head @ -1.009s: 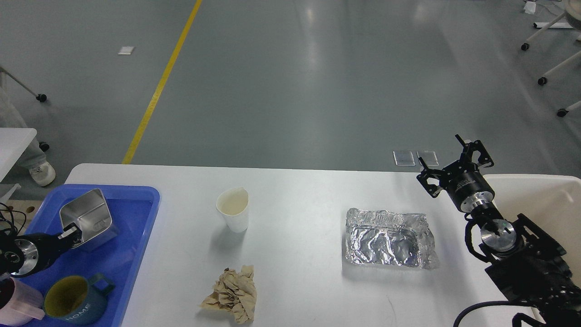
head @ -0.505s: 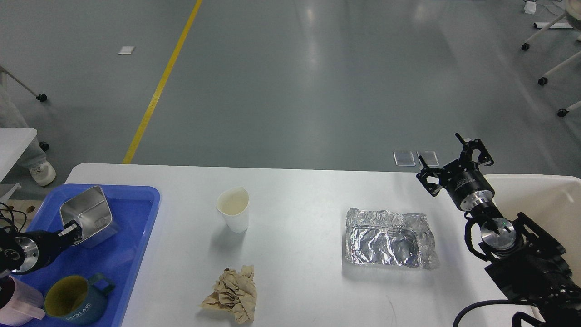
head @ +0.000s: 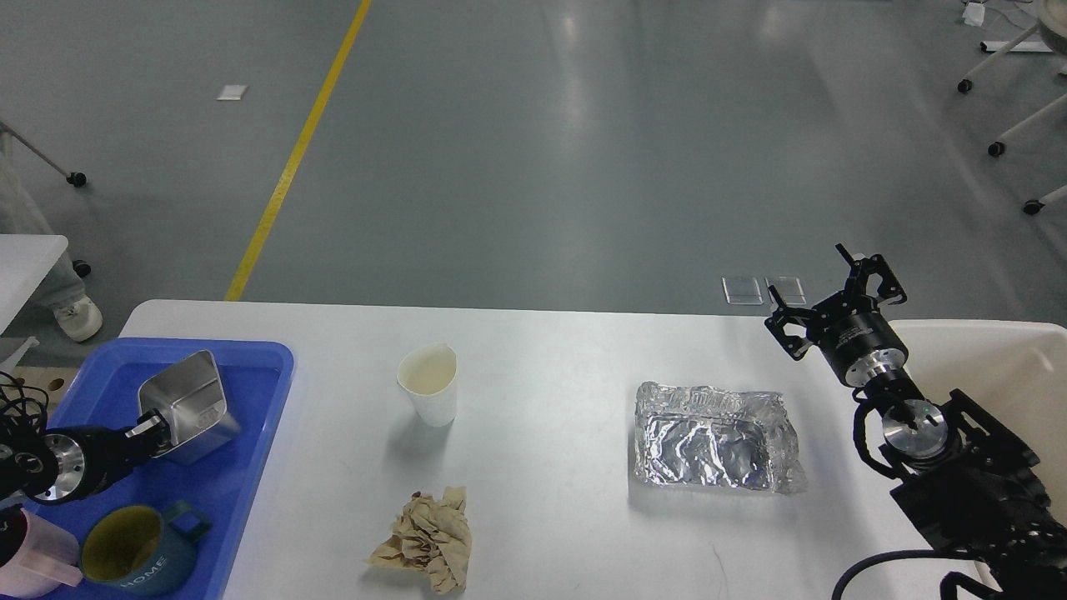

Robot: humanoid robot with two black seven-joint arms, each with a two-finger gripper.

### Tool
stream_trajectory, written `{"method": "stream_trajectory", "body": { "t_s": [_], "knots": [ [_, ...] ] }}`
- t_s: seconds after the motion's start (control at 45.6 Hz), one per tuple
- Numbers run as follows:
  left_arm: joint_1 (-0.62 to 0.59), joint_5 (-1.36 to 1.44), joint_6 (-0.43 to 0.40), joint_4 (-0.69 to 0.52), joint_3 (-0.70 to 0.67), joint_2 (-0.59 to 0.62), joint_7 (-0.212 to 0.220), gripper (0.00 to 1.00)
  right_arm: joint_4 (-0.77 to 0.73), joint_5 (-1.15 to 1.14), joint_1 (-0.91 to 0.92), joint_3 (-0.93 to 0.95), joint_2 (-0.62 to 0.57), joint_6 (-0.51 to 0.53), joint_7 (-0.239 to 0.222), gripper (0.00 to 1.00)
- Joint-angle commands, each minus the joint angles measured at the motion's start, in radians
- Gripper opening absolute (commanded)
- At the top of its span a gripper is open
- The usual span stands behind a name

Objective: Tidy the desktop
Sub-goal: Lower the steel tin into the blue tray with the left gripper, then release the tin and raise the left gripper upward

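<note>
The white desktop (head: 550, 367) carries a white paper cup (head: 428, 385), a crumpled brown paper wad (head: 427, 540) and a crinkled foil tray (head: 713, 437). At the left, my left gripper (head: 155, 423) is shut on the rim of a square steel cup (head: 187, 404), held tilted over the blue tray (head: 250, 354). My right gripper (head: 834, 298) hangs open and holds nothing, above the desktop's far right edge, just beyond the foil tray.
Inside the blue tray a dark teal mug marked HOME (head: 137, 552) and a pink cup (head: 29, 560) stand near the front. A cream-white bin (head: 1000, 367) sits beside the desktop's right end, partly behind my right arm.
My left gripper has carried the steel cup to the right and slightly down over the blue tray. The right arm has barely moved.
</note>
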Motion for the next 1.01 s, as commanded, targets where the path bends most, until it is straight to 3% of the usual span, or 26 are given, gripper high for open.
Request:
{"method": "stream_trajectory", "body": {
  "t_s": [0.0, 0.241, 0.483, 0.658, 0.834, 0.987],
  "knots": [
    [-0.001, 0.003, 0.034, 0.004, 0.0, 0.0, 0.017, 0.11, -0.001, 0.0, 0.0, 0.0, 0.0, 0.0, 0.0, 1.0],
    [-0.004, 0.0, 0.083, 0.004, -0.003, 0.002, 0.03, 0.64, -0.001, 0.0, 0.001, 0.0, 0.002, 0.0, 0.0, 1.0],
    [-0.017, -0.012, 0.11, 0.003, -0.017, -0.001, 0.024, 0.92, -0.001, 0.0, 0.001, 0.0, 0.002, 0.0, 0.0, 1.0],
    [-0.034, -0.015, 0.074, -0.011, -0.021, 0.003, 0.01, 0.97, 0.0, 0.0, 0.001, 0.0, 0.003, 0.0, 0.0, 1.0],
    [-0.094, -0.03, -0.09, -0.014, -0.113, 0.015, -0.001, 0.97, -0.001, 0.0, 0.005, 0.0, 0.002, 0.0, 0.0, 1.0],
    [-0.166, -0.035, -0.164, -0.016, -0.218, 0.04, 0.002, 0.97, -0.001, -0.002, 0.005, 0.0, 0.002, 0.0, 0.0, 1.0]
  ]
}}
